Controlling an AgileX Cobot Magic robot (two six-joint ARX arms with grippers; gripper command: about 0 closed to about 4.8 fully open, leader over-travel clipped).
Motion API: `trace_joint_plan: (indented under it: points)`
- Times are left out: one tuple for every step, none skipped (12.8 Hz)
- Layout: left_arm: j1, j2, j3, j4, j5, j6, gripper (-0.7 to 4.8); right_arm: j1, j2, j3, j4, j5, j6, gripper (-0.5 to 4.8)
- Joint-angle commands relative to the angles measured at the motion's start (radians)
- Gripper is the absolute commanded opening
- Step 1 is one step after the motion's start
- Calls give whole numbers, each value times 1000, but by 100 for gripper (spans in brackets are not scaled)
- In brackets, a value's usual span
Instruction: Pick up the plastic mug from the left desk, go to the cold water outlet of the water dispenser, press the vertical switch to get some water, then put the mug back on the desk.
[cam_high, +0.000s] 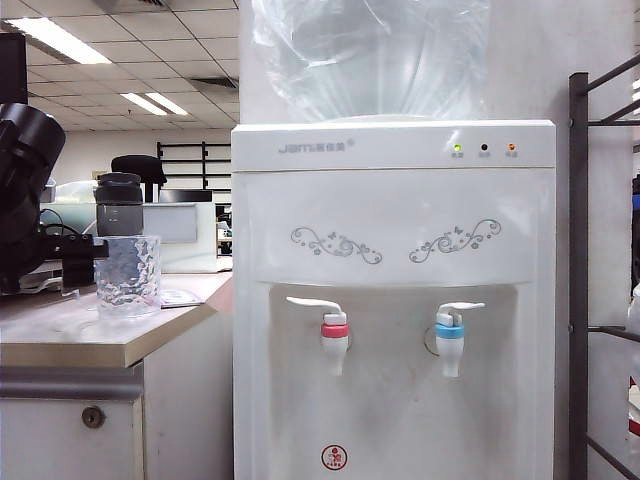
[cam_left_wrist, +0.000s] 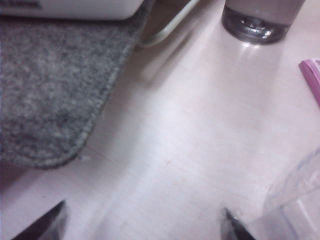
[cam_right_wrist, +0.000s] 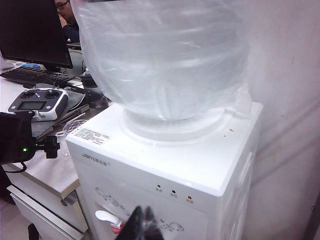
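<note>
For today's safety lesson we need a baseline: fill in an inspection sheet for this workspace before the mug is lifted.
Surface: left desk, beige.
Job's things: plastic mug upright on desk; cold water outlet unobstructed.
Clutter: grey bottle, felt mat, pink item.
Grippers: left gripper open beside mug; right gripper up near water dispenser top, closed and empty.
Cables: pale cord by mat.
Surroundings: metal rack, office behind.
</note>
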Motion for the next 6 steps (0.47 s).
trace_joint_plan:
  points:
    - [-1,16,3,38,31,27,398,1,-1,6,12,1,-2,-6]
    - [-1,21,9,39,31,27,398,1,-1,6,12,1,-2,-6]
    - [-1,43,54,37,35,50,398,1,-1,6,6,1,-2,-6]
    - [-1,70,93,31,49,50,395,2,-1,6,-7,1,-2,-6]
    - [0,74,95,31,49,50,372,2,-1,6,-10,1,-2,-6]
    - [-1,76,95,31,50,50,360,2,-1,6,-10,1,-2,-6]
